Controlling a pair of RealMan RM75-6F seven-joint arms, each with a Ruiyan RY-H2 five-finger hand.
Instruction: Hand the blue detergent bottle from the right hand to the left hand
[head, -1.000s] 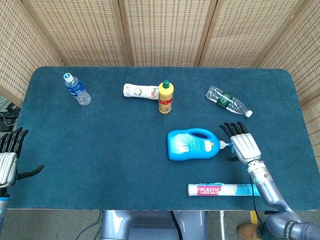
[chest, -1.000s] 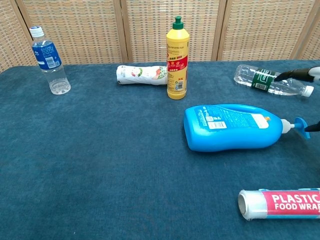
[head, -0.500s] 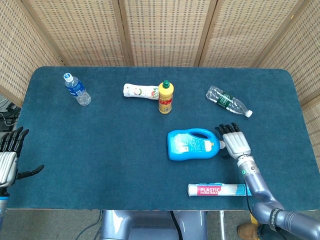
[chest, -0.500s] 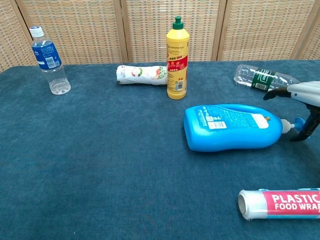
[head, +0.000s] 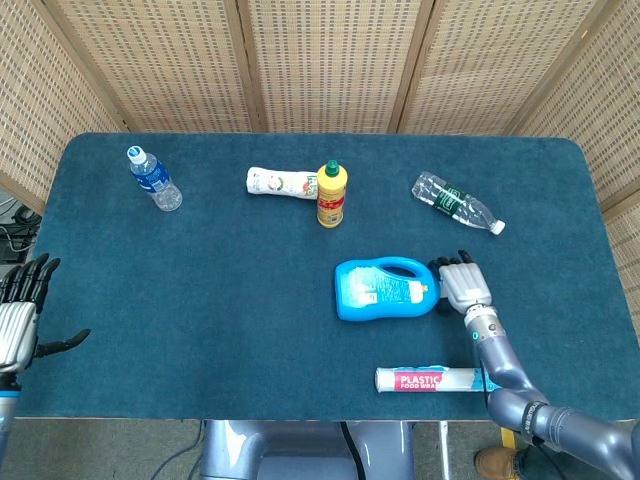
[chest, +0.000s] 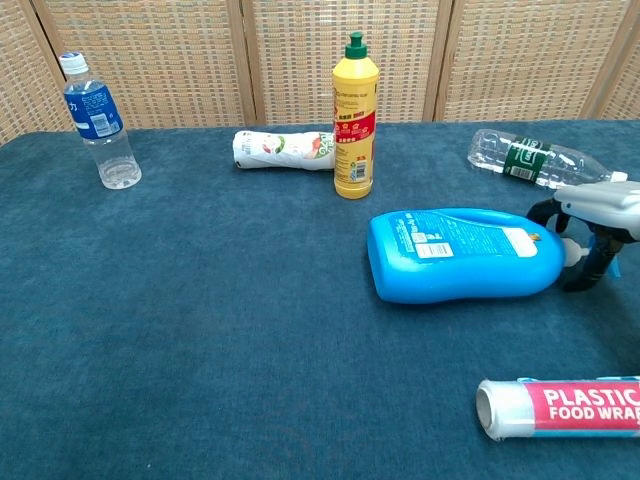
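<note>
On the blue table (head: 200, 290), the blue detergent bottle (head: 384, 289) lies on its side below the yellow bottle (head: 332, 194), the right hand (head: 462, 283), fingers closing around its cap, already grasping, while the left hand (head: 22, 315) waits open far left.

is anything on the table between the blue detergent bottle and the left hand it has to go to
Nothing visible does. The blue detergent bottle lies on its side by the right hand, and only bare blue cloth stretches to the left hand at the table's edge. The water bottle stands well back of that line.
</note>
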